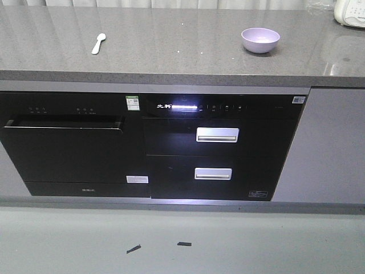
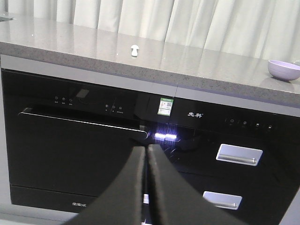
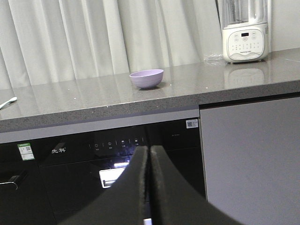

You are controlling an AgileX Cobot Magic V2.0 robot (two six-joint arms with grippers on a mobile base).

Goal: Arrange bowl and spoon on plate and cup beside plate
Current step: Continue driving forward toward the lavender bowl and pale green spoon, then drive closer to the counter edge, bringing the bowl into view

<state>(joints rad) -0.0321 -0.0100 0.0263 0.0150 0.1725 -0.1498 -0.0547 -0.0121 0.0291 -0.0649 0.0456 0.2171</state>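
bowl (image 1: 260, 40) & spoon (image 1: 98, 43) well apart on grey counter (image 1: 171, 54)

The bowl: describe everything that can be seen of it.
The bowl is small, round and lavender-purple. Its smooth, plain, matte surface looks like plastic. It stands upright with its mouth up and appears empty; the front view shows a paler inside. It rests on the grey speckled countertop, toward the right side. Nothing else touches it: the spoon lies well apart to its left on the same surface.
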